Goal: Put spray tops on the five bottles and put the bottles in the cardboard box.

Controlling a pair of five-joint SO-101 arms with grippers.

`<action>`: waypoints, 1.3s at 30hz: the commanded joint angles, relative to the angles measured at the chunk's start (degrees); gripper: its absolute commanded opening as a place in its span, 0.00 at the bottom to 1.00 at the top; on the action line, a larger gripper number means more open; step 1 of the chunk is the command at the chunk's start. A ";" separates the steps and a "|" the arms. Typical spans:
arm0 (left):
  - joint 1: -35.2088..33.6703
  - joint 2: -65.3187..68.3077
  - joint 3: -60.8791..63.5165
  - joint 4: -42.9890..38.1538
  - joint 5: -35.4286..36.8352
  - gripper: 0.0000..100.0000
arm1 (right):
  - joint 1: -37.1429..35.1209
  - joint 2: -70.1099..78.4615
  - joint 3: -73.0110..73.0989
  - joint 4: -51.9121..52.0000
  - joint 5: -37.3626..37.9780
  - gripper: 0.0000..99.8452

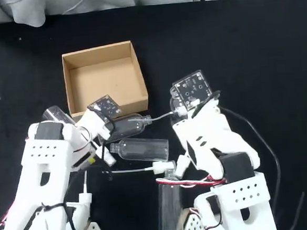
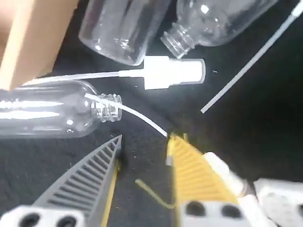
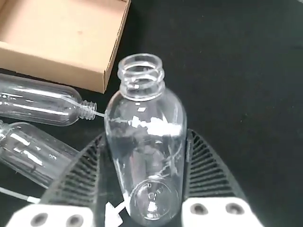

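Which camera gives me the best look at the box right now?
The high view: the whole box shows from above, all four walls and its floor. The right wrist view catches one corner and part of the floor; the left wrist view, a slice of one wall at the picture's edge.

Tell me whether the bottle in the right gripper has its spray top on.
Off. The bottle held in the right gripper shows a bare, open threaded neck with no spray top.

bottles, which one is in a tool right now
The bottle clamped in the right tool, its neck open with no top. The two bottles beside it lie loose on the table.
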 commanded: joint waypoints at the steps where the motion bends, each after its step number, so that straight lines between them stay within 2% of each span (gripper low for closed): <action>1: 0.66 0.70 -3.47 0.44 -4.48 0.23 | 2.20 -1.01 -0.57 -1.76 -0.70 0.09; 8: 1.19 0.97 -3.38 0.18 -13.10 0.23 | 6.86 -1.01 -0.22 -4.22 -1.49 0.09; 16: 8.40 0.97 -2.86 0.18 -14.33 0.20 | 9.67 -1.01 -0.31 -5.01 -3.52 0.09; 19: 9.98 0.97 -2.86 0.09 -14.86 0.20 | 9.76 -1.01 -0.40 -5.01 -3.52 0.09; 30: 10.86 0.97 0.04 0.09 -28.40 0.20 | 10.02 -1.01 -0.40 -5.10 -3.52 0.09; 39: 13.93 1.05 0.75 -1.76 -31.82 0.20 | 10.37 -1.01 -0.13 -6.15 -3.52 0.09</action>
